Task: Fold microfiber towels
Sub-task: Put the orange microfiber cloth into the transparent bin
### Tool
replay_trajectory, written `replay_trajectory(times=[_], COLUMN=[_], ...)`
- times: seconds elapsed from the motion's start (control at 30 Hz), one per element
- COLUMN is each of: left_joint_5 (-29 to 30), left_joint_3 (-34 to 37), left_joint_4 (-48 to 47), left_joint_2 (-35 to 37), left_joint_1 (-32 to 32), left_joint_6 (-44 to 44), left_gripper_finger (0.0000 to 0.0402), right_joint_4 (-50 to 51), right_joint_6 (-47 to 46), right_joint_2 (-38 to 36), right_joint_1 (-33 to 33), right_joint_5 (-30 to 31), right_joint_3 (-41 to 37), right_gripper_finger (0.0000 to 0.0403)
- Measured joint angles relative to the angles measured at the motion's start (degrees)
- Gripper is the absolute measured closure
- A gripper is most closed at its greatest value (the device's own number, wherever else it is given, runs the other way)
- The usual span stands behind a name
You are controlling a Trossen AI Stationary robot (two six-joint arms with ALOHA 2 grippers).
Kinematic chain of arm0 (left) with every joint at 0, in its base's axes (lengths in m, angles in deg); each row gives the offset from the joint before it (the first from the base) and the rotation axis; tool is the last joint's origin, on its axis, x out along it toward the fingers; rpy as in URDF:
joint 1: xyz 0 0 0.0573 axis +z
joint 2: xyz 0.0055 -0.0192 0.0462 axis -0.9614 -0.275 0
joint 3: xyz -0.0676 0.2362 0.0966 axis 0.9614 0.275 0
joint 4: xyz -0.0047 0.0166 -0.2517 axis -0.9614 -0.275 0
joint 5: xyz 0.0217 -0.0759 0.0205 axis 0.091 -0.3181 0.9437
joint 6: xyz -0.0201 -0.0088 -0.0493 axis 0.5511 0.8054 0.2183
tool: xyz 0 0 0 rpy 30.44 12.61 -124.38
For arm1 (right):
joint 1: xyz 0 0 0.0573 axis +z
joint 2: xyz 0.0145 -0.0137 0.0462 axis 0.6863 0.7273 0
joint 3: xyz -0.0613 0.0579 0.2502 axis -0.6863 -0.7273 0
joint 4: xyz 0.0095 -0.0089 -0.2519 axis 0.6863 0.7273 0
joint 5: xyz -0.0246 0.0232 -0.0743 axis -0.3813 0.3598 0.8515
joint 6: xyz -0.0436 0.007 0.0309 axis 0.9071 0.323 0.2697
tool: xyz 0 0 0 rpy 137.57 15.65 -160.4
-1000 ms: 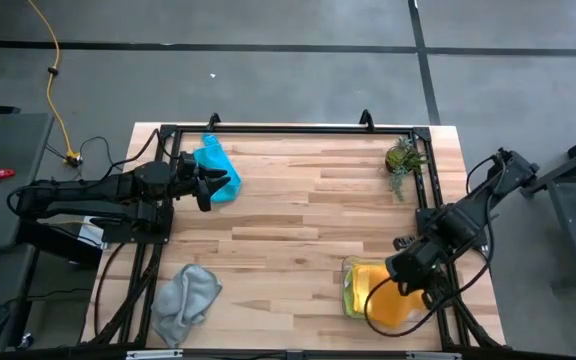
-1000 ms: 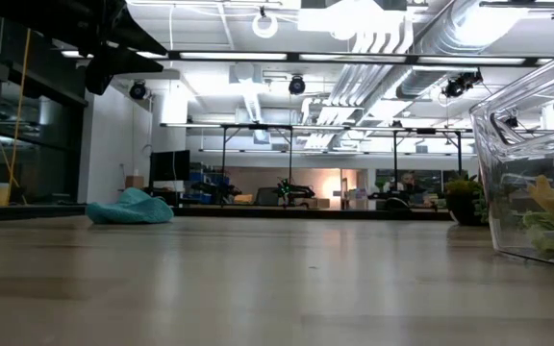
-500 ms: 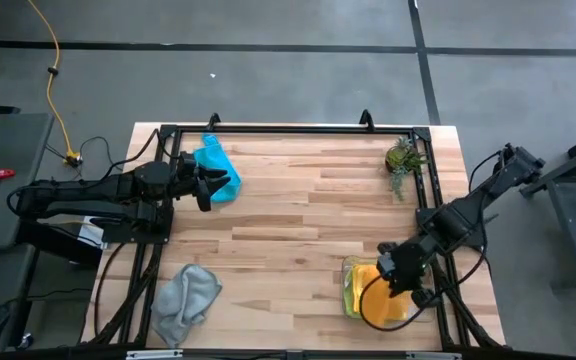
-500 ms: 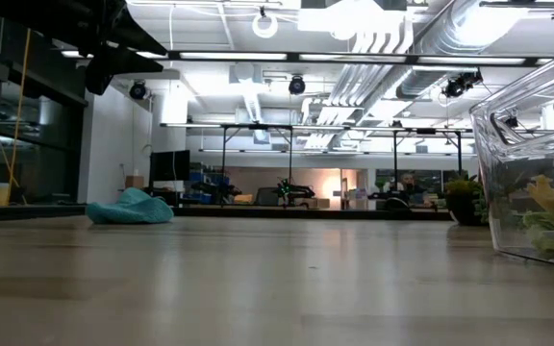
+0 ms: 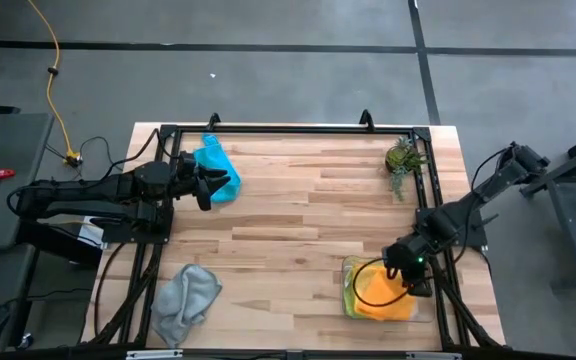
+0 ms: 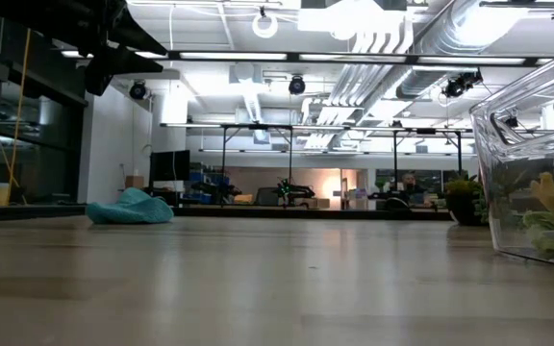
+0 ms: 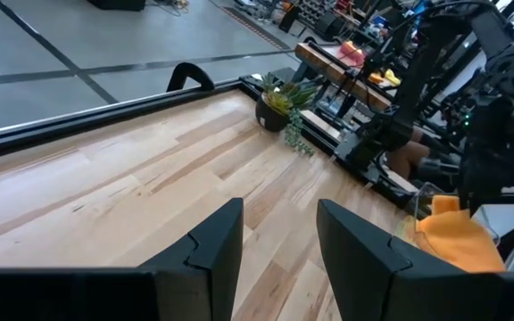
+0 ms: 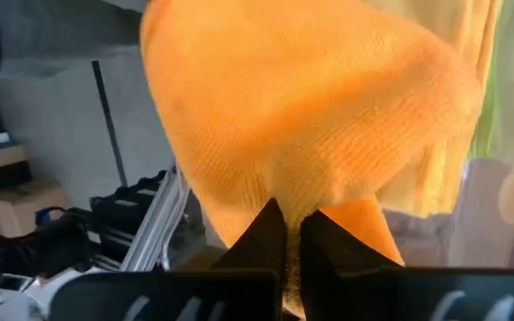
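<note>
My right gripper (image 5: 405, 264) is shut on the orange towel (image 5: 383, 296), which bulges over the clear tray (image 5: 348, 290) at the table's near right. Yellow (image 8: 444, 169) and lime green (image 8: 507, 98) towels lie in the tray beside it. The teal towel (image 5: 216, 168) lies heaped on the table at the far left. My left gripper (image 5: 206, 187) hovers open just beside it, nothing between its fingers (image 7: 279, 241). A grey towel (image 5: 186, 298) lies crumpled at the near left. My right gripper pinches a bunched fold of the orange towel (image 8: 284, 198) between its two fingertips. The fingers slant down from the table's right side. The cloth balloons out slack beyond the fingers over the tray; I cannot tell whether it rests on the towels inside.
A small potted plant (image 5: 402, 158) stands at the far right. A black frame (image 5: 288, 130) runs along the table's far edge and down both sides. Bare wood (image 5: 298, 230) fills the middle of the table.
My right gripper has sunk toward the tray, staying shut on the orange towel. The towel has come down with it and now spreads no wider over the tray than a second ago.
</note>
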Motion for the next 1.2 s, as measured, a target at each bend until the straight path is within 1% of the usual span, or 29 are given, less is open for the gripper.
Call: replay_trajectory(times=[0.07, 0.13, 0.27, 0.3, 0.4, 0.43, 0.5, 0.6, 0.7, 0.77, 0.87, 0.93, 1.0, 1.1, 1.2], left_joint_5=[0.0, 0.2, 0.4, 0.4, 0.3, 0.3, 0.3, 0.3, 0.2, 0.2, 0.2, 0.2, 0.2, 0.2, 0.2], left_joint_3=[0.0, 0.0, 0.0, 0.0, 0.0, 0.0, 0.0, 0.0, 0.0, 0.0, 0.0, 0.0, 0.0, 0.0, 0.0], left_joint_4=[0.0, 0.0, 0.0, -0.1, -0.1, -0.2, -0.2, -0.3, -0.4, -0.5, -0.5, -0.5, -0.5, -0.5, -0.5], left_joint_2=[0.0, 0.0, 0.0, 0.0, 0.0, 0.0, 0.0, 0.0, 0.0, 0.0, 0.0, 0.0, 0.0, 0.0, 0.0], left_joint_1=[0.0, 0.0, 0.0, 0.0, 0.0, 0.0, 0.0, 0.0, 0.0, 0.0, 0.0, 0.0, 0.0, 0.0, 0.0], left_joint_6=[0.0, 0.0, 0.0, 0.0, 0.0, -0.1, -0.8, -0.9, -0.5, -0.5, -0.1, -0.1, -0.1, -0.1, -0.1], left_gripper_finger=[0.0268, 0.0268, 0.0268, 0.0268, 0.0268, 0.0268, 0.0268, 0.0268, 0.0268, 0.0268, 0.0268, 0.0268, 0.0268, 0.0268, 0.0268], right_joint_4=[0.0, -0.8, -2.7, -3.1, -8.4, -11.2, -15.1, -13.0, -8.0, -8.1, -8.3, -9.1, -9.1, -9.8, -13.9], right_joint_6=[0.4, 4.2, 13.2, 13.6, 11.8, 11.6, 12.6, 15.3, 18.4, 19.0, 16.8, 14.0, 11.2, 6.5, 4.6], right_joint_2=[0.0, 0.0, 0.0, 0.0, -0.1, -0.2, -0.6, -0.6, -0.3, -0.5, -0.6, -0.6, -0.6, -0.6, -0.6], right_joint_1=[-0.7, -1.2, -3.1, -3.8, -5.5, -5.4, -5.1, -5.9, -9.0, -11.6, -14.7, -16.7, -17.9, -19.3, -20.3], right_joint_5=[-0.5, -0.6, -2.2, -3.7, -13.1, -15.7, -18.6, -19.5, -19.9, -19.5, -16.5, -16.2, -16.1, -14.5, -14.0], right_joint_3=[0.1, 2.0, 9.7, 12.3, 18.8, 20.2, 21.0, 17.8, 10.4, 5.4, -1.6, -5.0, -6.9, -7.5, -6.7], right_gripper_finger=[0.0403, 0.0403, 0.0403, 0.0403, 0.0403, 0.0403, 0.0403, 0.0403, 0.0403, 0.0403, 0.0403, 0.0403, 0.0403, 0.0403, 0.0403])
